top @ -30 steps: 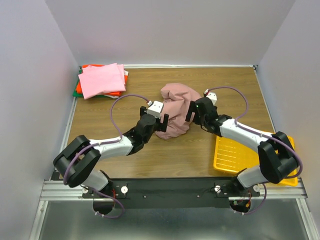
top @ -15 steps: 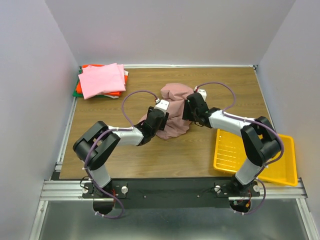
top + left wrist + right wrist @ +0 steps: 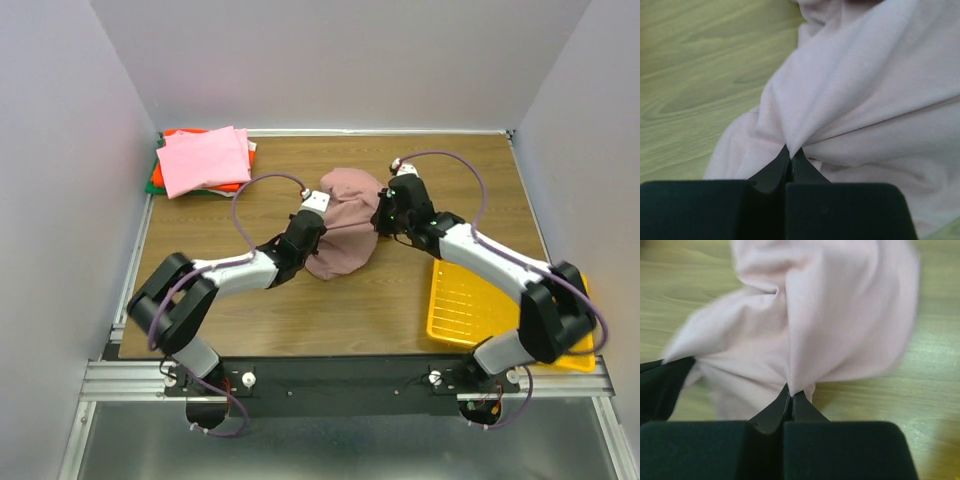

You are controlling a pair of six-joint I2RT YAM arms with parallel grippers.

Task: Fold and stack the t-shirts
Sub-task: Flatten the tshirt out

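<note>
A crumpled mauve-pink t-shirt [image 3: 342,222] lies bunched in the middle of the wooden table. My left gripper [image 3: 318,225] is shut on a pinch of its left side; the left wrist view shows the cloth [image 3: 860,100] drawn into a peak between the closed tips [image 3: 791,152]. On the shirt's right side my right gripper [image 3: 380,218] is shut on another fold, and in the right wrist view the fabric [image 3: 805,315] rises from its closed tips [image 3: 791,394]. Folded t-shirts [image 3: 205,160], bright pink over orange-red and green, are stacked at the back left corner.
A yellow plastic tray [image 3: 480,310] sits at the front right, partly under my right arm. Grey walls close in the table on three sides. Bare wood [image 3: 200,225] lies between the stack and the crumpled shirt.
Both grippers were open beside the shirt a second ago; they have moved into the cloth and closed on it. The shirt is now pulled slightly tighter and looks more bunched.
</note>
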